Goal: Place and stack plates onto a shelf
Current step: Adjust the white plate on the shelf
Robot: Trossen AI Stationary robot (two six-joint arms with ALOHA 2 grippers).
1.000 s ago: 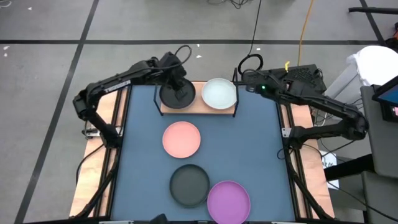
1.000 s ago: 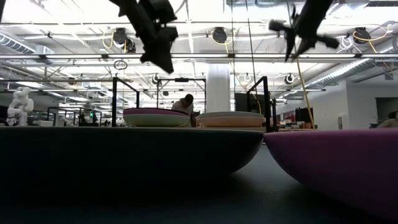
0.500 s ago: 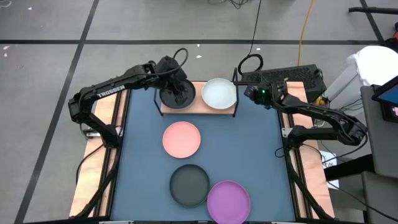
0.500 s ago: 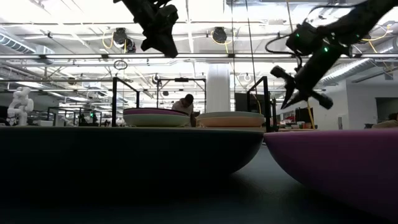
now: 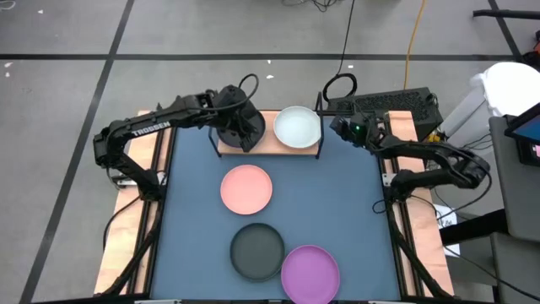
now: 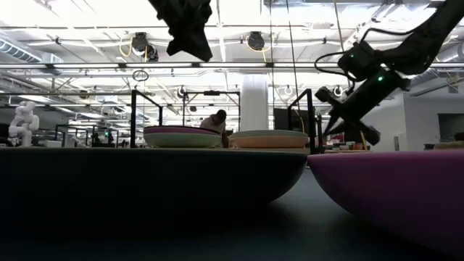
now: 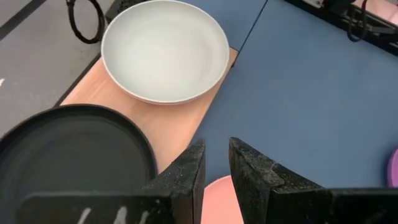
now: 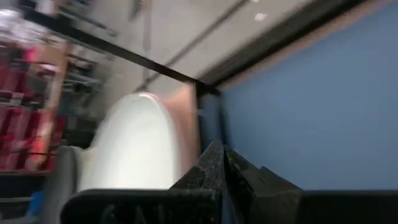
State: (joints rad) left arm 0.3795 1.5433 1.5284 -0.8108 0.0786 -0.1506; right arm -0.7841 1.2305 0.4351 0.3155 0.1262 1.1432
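On the left, the left gripper (image 5: pixel 239 128) hovered over the near-left part of the shelf (image 5: pixel 263 145), its fingers (image 7: pixel 186 177) held a narrow slit apart with nothing between them, and right beneath it sat the dark grey plate (image 7: pixel 74 155) on the shelf's left half. The low view showed a purple rim under that top plate, so that was a stack of at least two, though how many more lay in it could not be told. Next along, the whitish plate (image 5: pixel 297 126) rested on the shelf's right half, and the low view showed a pinkish plate under it, a second stack begun. Further right, the right gripper (image 5: pixel 343 127) hung just beside the shelf's right end, off the board, its fingers pressed together on nothing. So the shelf was roughly half filled, by my reckoning. Still out on the blue mat (image 5: pixel 337 194) of the worktop were the pink plate (image 5: pixel 246 189) near the middle, a second dark grey plate (image 5: pixel 257 251) nearer the front, and the purple plate (image 5: pixel 310 272) overlapping its edge. Those three had yet to go up.
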